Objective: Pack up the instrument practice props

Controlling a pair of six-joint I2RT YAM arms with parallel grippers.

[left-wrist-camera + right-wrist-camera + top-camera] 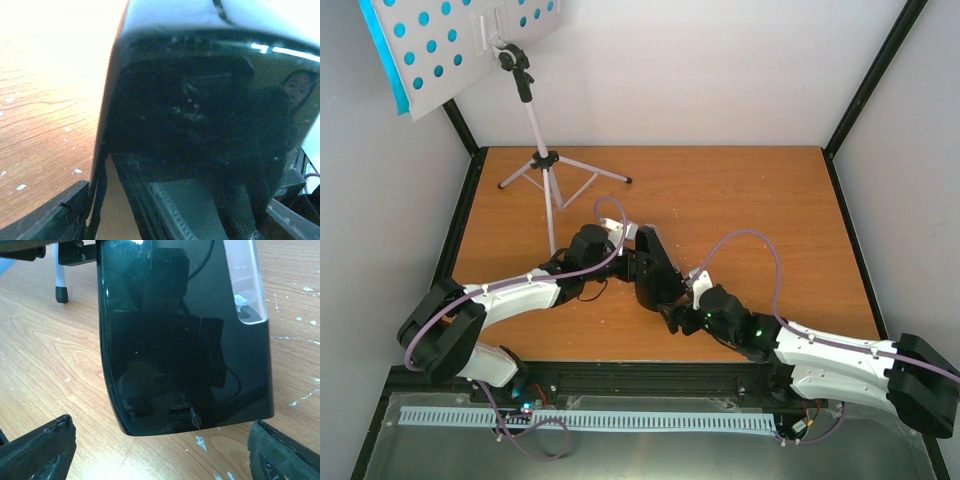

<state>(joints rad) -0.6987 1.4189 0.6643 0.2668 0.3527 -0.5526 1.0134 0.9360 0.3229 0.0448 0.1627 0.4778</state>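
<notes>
Wood surface (770, 220), nothing looks packed: music stand (545, 170) upright upper left, metronome (655, 265) centre, right tool (675, 312) wide beside it, left tool (624, 240) grip unclear.

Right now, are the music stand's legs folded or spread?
Spread: the music stand stands upright, its legs splayed on the table.

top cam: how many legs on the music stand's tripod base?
3. On the music stand: back-left leg splays toward the left wall, back-right leg toward table center, near leg runs toward the arms. None appears hidden.
</notes>
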